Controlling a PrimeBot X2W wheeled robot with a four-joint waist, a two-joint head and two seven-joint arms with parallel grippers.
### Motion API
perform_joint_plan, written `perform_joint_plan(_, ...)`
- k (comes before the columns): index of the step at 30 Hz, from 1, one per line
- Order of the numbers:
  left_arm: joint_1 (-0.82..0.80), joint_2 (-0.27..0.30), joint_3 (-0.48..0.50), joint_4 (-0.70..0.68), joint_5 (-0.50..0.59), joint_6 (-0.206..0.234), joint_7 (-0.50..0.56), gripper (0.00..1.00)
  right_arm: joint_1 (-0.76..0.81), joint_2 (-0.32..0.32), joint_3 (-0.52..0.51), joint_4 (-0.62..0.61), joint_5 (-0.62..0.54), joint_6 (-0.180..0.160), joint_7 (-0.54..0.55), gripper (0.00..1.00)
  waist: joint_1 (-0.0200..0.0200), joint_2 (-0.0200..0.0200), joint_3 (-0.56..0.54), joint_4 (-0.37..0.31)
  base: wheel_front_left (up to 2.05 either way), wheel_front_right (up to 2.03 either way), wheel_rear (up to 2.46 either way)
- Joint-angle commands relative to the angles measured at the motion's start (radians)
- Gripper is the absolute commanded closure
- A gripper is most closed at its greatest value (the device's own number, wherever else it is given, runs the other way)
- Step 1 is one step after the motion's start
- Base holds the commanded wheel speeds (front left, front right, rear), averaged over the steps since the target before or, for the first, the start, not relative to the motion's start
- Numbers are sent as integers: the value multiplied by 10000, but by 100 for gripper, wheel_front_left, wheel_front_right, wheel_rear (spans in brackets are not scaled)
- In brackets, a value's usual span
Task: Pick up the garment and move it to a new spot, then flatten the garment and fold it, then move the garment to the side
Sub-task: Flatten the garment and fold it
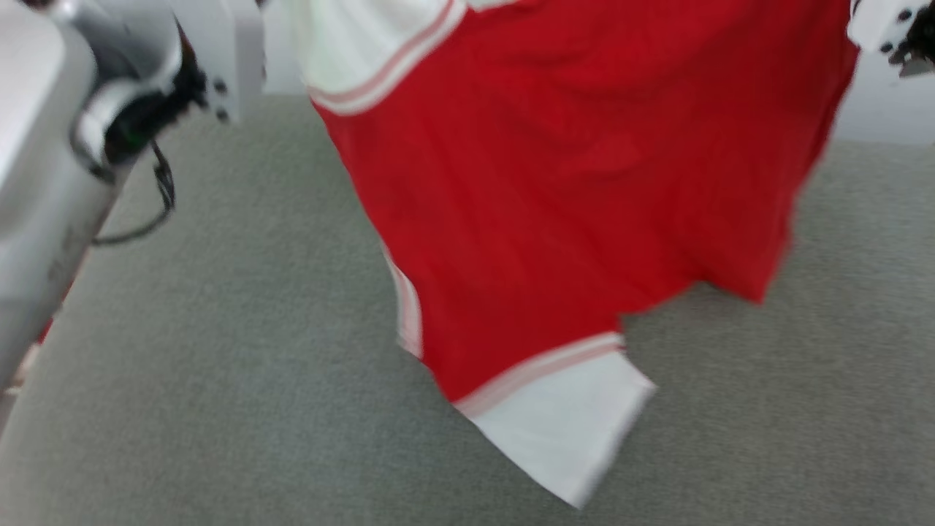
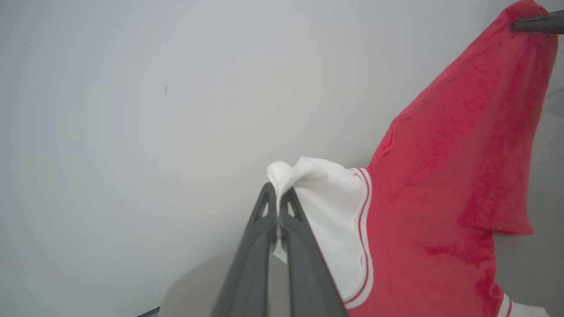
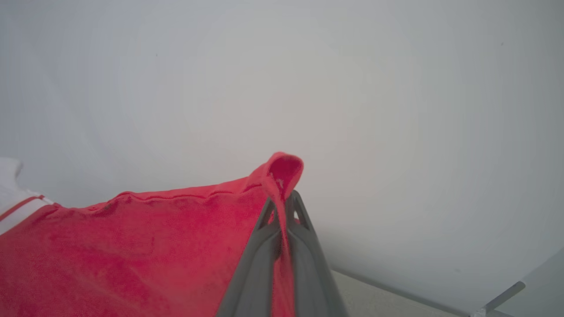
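**Grey surface below, red shirt hung between two grips**

Grey cloth-covered surface [image 1: 219, 409] lay beneath the work. No part of the garment [image 1: 555, 204] lay flat on it, though whether the lowest tip brushed it could not be told. Nearest the head camera, the pale left forearm [image 1: 44, 219] rose along the left edge. Beyond it one white sleeve end [image 1: 570, 431] dangled lowest, its weight drawing the red body into a slanting sheet.

Higher up, the left gripper [image 2: 278, 200] was clamped on the other white sleeve, with cloth bunched above its closed fingers. The right gripper [image 3: 282, 209] was pinched tight on a red edge fold, which curled over its tips. Gripping two separated points probably served to spread the shirt in the air, so that it could be laid down open rather than crumpled. Farthest back stood a plain pale wall [image 3: 396, 110].
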Motion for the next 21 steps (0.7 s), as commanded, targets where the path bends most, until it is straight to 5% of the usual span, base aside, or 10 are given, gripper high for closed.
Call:
perform_joint_plan(1,-504,-74,-40,361,152,-94,-95,100,-221,185,-145,84,-188,-11,-243,100,0,0,-536,-593,0,0,0)
perform_joint_plan(13,-2936,-413,-513,2487,602,-240,-838,100,-1043,729,-692,416,-540,-11,-950,100,0,0,-603,-1232,0,0,0)
perform_joint_plan(21,-4030,-346,-893,3010,377,-240,-977,100,-1578,768,-1074,422,-724,-11,-866,100,0,0,476,-1471,0,0,0)
